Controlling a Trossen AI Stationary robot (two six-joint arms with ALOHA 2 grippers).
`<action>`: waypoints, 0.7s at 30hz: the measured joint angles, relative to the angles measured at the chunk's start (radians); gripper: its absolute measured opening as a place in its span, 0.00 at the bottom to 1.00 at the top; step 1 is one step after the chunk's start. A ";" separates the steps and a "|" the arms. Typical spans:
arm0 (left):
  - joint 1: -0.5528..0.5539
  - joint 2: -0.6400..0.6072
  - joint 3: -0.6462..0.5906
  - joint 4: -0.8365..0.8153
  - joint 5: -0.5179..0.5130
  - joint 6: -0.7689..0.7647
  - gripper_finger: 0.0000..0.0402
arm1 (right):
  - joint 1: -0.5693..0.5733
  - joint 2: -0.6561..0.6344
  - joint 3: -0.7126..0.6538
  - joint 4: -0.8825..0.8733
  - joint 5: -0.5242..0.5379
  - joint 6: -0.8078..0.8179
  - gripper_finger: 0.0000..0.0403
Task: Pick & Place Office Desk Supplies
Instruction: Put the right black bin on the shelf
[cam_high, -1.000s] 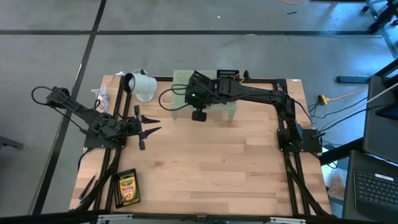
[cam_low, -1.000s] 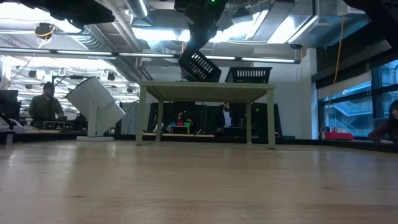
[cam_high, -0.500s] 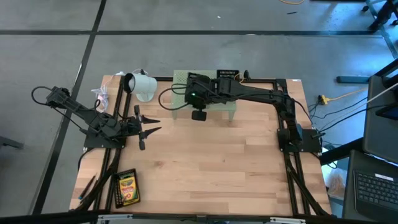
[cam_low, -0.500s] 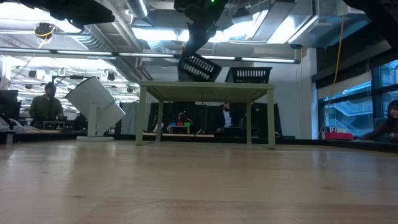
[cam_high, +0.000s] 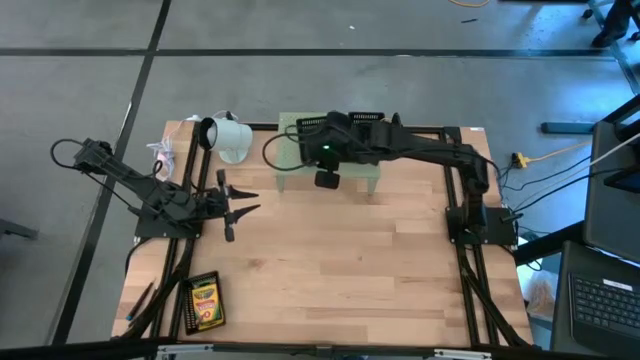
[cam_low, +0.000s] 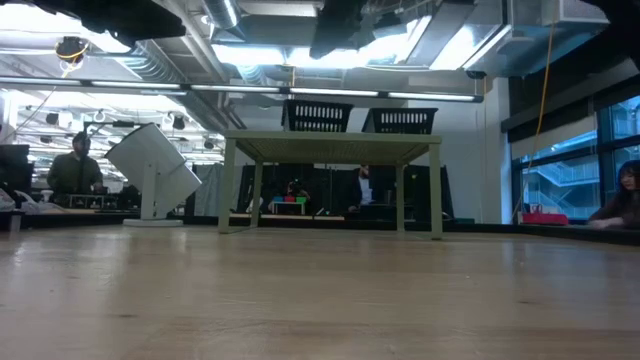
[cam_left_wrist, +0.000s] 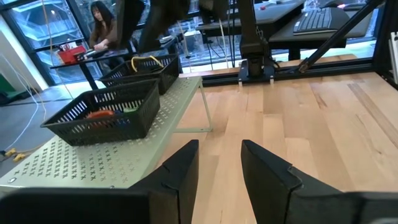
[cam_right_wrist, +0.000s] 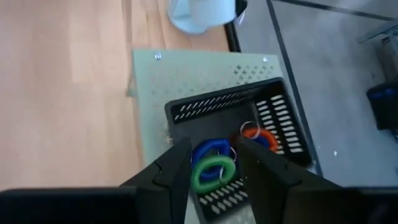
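Note:
A black mesh basket (cam_right_wrist: 239, 112) stands level on the pale green perforated stand (cam_right_wrist: 155, 106), holding blue (cam_right_wrist: 211, 150), green (cam_right_wrist: 210, 175) and red (cam_right_wrist: 256, 137) coiled loops. My right gripper (cam_right_wrist: 214, 167) hangs open above it, clear of its rim; in the low view it (cam_low: 340, 25) is well above the basket (cam_low: 317, 115). A second basket (cam_low: 400, 120) stands beside the first. A yellow-and-green crayon box (cam_high: 205, 300) lies flat near the table's near left corner. My left gripper (cam_high: 243, 200) waits open by the left edge.
A white rounded lamp-like object (cam_high: 228, 138) stands at the far left of the table, next to the stand (cam_high: 372, 180). A dark pen-like item (cam_high: 140, 300) lies near the crayon box. Bare wood (cam_high: 340, 260) fills the middle. People sit in the room behind.
My right gripper held the black basket tilted in the air over the stand. It has lowered the basket level onto the stand top, let go, and risen, shifting a little toward the table's right. The left arm kept still.

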 joint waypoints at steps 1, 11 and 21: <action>0.000 0.009 0.000 0.010 0.000 0.001 0.29 | 0.005 -0.017 0.000 -0.007 -0.001 0.011 0.33; 0.089 0.231 0.000 0.376 0.001 0.200 0.44 | 0.084 -0.167 0.000 -0.218 -0.045 0.283 0.32; 0.359 0.443 0.167 0.470 0.067 0.218 0.55 | 0.194 -0.245 0.000 -0.464 0.011 0.373 0.30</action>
